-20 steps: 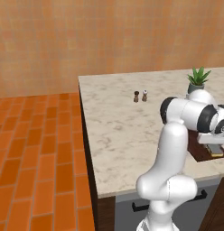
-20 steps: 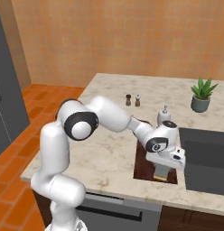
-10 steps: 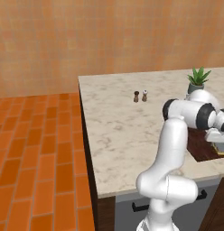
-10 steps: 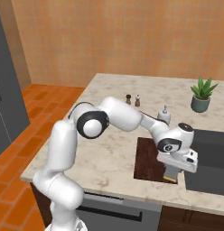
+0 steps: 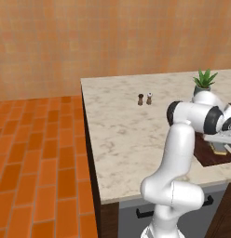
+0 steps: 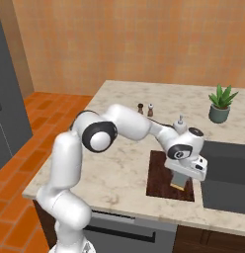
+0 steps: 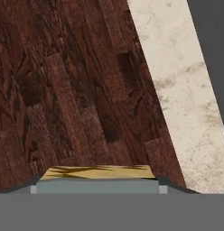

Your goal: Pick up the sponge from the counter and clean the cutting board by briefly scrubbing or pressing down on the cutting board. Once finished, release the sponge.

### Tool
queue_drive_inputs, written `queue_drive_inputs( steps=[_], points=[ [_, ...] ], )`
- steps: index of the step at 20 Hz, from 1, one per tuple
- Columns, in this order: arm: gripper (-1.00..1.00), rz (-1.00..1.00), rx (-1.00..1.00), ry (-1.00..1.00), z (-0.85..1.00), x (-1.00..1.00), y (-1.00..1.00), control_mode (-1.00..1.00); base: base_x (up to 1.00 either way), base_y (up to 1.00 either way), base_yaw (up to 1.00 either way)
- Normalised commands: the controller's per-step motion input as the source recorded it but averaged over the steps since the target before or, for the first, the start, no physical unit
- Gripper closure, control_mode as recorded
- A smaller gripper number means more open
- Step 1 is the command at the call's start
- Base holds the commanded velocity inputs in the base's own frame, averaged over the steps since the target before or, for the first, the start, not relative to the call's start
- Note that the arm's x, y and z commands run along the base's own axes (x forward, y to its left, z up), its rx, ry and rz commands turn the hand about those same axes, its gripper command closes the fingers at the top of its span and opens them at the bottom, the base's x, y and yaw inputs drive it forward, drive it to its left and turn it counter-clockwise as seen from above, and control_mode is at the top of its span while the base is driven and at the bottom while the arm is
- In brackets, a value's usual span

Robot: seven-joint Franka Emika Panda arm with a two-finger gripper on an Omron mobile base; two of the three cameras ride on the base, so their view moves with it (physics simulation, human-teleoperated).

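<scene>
Pressing the sponge (image 6: 178,180) on the cutting board (image 6: 161,173).
The gripper (image 6: 180,182) is clamped on it; next, rub, then let go.

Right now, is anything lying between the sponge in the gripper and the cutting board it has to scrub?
Nothing visible does. The gripper holds the sponge right over the cutting board, and the hand view shows bare dark wood ahead of the sponge's yellow edge. Actual contact cannot be confirmed.

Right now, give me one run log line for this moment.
phase: scrubbing | tool: shut on sponge | sponge: over cutting board, near its sink-side edge | contact: cannot tell | release: not yet
</scene>
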Motion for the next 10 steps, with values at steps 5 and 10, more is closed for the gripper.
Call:
queue_drive_inputs(
  steps=[5,10],
  points=[
    [1.0,0.0,-0.1,0.09,-0.02,0.28,0.53,-1.0,0.0,0.0,0.0],
    [1.0,0.0,-0.19,0.13,-0.15,0.0,0.98,-1.0,0.0,0.0,0.0]
  ],
)
